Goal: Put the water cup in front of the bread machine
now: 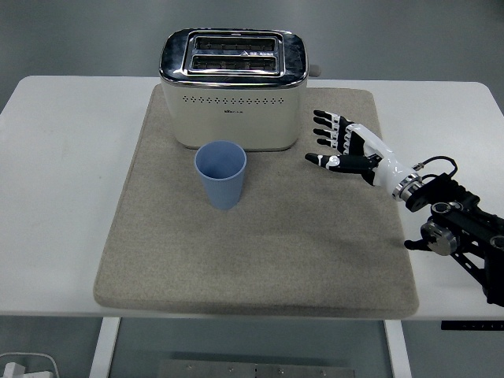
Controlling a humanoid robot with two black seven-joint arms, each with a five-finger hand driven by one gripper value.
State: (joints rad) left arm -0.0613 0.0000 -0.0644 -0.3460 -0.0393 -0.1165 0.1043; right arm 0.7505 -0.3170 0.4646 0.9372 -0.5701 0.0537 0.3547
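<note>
**Inspector A:** Position of the water cup [221, 174]?

**Inspector B:** Upright on the beige mat [260, 260], mouth open to the camera, standing directly before the front face of the bread machine [233, 88]. Cup rim and machine base look very close; from this angle I cannot tell whether they touch. Nothing is holding the cup.

**Inspector A:** The bread machine itself?

**Inspector B:** Cream body, chrome top with two slots, set at the far edge of the mat, roughly centred on the white bench [55, 157]. A small lever or knob projects from its right end.

**Inspector A:** Right hand [346, 148]?

**Inspector B:** Over the right part of the mat, to the right of the machine and well apart from the cup. Its fingers [324, 124] are spread and extended toward the left, the thumb reaching out separately below them. They grip nothing. The black forearm runs off toward the lower right corner, with a thin cable looped at the wrist.

**Inspector A:** Left hand?

**Inspector B:** Not visible anywhere in the head view.

**Inspector A:** Anything else on record?

**Inspector B:** The mat covers most of the bench centre; bare white surface shows on both sides. Bench legs and grey floor show below the near edge.
</note>
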